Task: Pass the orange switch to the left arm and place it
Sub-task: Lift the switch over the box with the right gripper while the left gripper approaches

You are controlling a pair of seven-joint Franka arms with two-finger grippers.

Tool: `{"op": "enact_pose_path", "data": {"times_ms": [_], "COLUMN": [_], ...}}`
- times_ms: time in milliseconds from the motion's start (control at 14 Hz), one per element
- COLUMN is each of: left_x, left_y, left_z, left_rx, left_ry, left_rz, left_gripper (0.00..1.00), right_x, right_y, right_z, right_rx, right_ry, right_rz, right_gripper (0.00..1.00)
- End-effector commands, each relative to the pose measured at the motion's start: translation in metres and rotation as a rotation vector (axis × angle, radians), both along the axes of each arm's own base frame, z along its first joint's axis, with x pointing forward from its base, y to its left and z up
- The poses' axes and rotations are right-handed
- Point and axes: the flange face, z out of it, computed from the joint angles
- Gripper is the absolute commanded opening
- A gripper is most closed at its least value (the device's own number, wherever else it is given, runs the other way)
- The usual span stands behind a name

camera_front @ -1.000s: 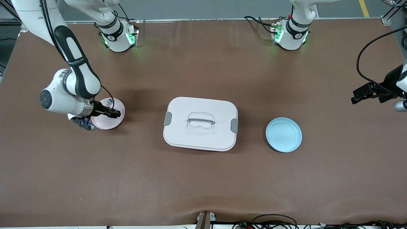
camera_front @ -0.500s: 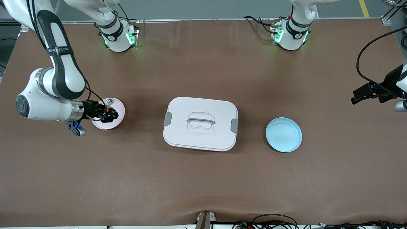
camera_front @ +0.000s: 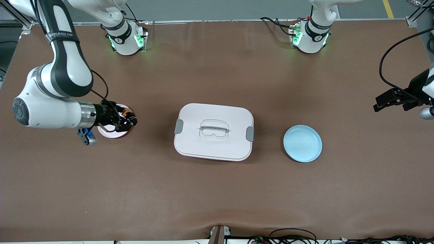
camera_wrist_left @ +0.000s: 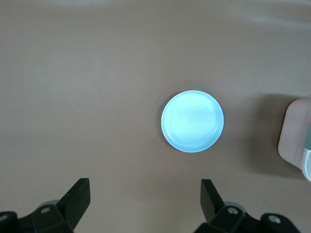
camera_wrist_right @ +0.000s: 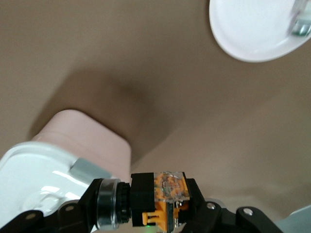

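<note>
Orange switch (camera_wrist_right: 167, 194) clamped in right gripper (camera_front: 130, 120) above pink plate (camera_front: 110, 132).
Left gripper (camera_wrist_left: 146, 204) spread wide, waiting over table; no writing legible on white box (camera_front: 213, 132).

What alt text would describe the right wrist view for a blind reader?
The right gripper is shut on the orange switch, held in the air above the brown table. The white box and part of a pink plate lie below.
</note>
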Motion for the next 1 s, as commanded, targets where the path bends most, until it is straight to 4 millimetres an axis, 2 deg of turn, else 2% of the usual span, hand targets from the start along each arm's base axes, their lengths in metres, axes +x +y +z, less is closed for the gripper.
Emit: {"op": "enact_pose_path", "data": {"times_ms": [0, 143, 214, 429, 643, 786, 929], "left_x": [-0.003, -0.002, -0.001, -0.002, -0.003, -0.009, -0.016], "left_y": [-0.008, -0.023, -0.029, -0.041, -0.063, -0.106, -0.137], "left_z": [0.010, 0.013, 0.022, 0.025, 0.025, 0.027, 0.030], "left_rx": [-0.015, -0.019, -0.034, -0.251, -0.413, -0.463, -0.497], "left_ry": [-0.020, -0.027, -0.045, -0.038, 0.024, 0.052, 0.072], "left_rz": [-0.035, -0.051, -0.053, -0.019, 0.104, 0.077, 0.041], "left_gripper": [1.00, 1.00, 1.00, 1.00, 1.00, 1.00, 1.00], "right_x": [0.009, 0.014, 0.016, 0.020, 0.018, 0.013, 0.013], "right_y": [0.062, 0.100, 0.117, 0.161, 0.189, 0.219, 0.252], "right_z": [0.033, 0.042, 0.044, 0.056, 0.070, 0.072, 0.075], "right_rx": [-0.028, -0.039, -0.034, 0.004, 0.016, 0.031, 0.031], "right_ry": [0.023, 0.046, 0.064, 0.098, 0.107, 0.112, 0.125], "right_rz": [-0.105, -0.174, -0.208, -0.281, -0.395, -0.477, -0.535], "right_gripper": [0.00, 0.00, 0.00, 0.00, 0.00, 0.00, 0.00]}}
